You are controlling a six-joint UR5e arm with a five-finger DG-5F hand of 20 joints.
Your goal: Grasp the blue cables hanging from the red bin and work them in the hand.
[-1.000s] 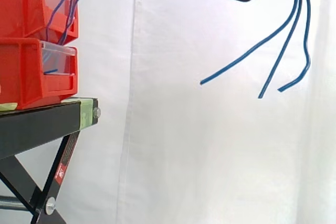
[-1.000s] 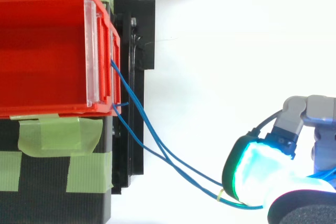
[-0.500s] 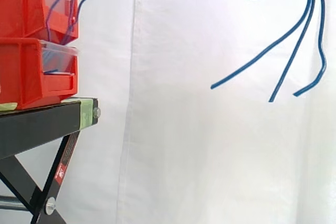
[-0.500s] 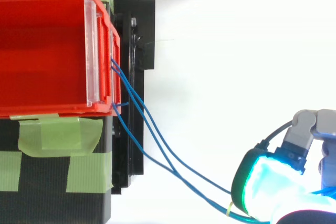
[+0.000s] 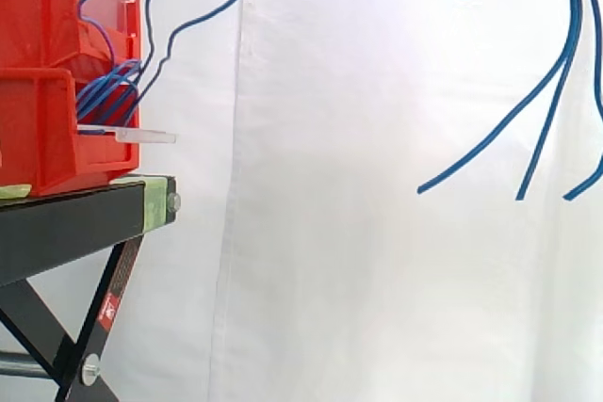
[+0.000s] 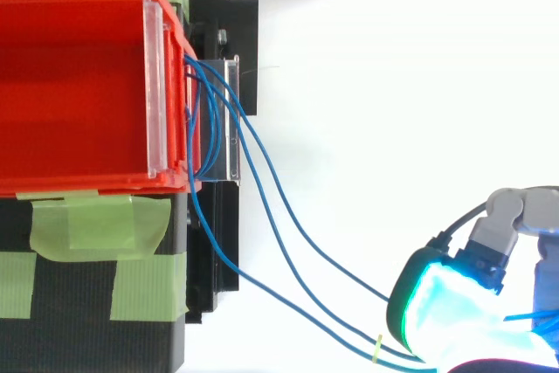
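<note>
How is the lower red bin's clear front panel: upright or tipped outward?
Tipped outward: in the side view the clear front panel lies nearly flat, jutting past the lower red bin, blue cables above it.

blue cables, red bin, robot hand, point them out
blue cables (image 5: 509, 129): side view, on a dangling free end
red bin (image 6: 70, 85): top view, on its bare inner floor
hand (image 6: 441, 307): top view, on its glowing pad
</note>
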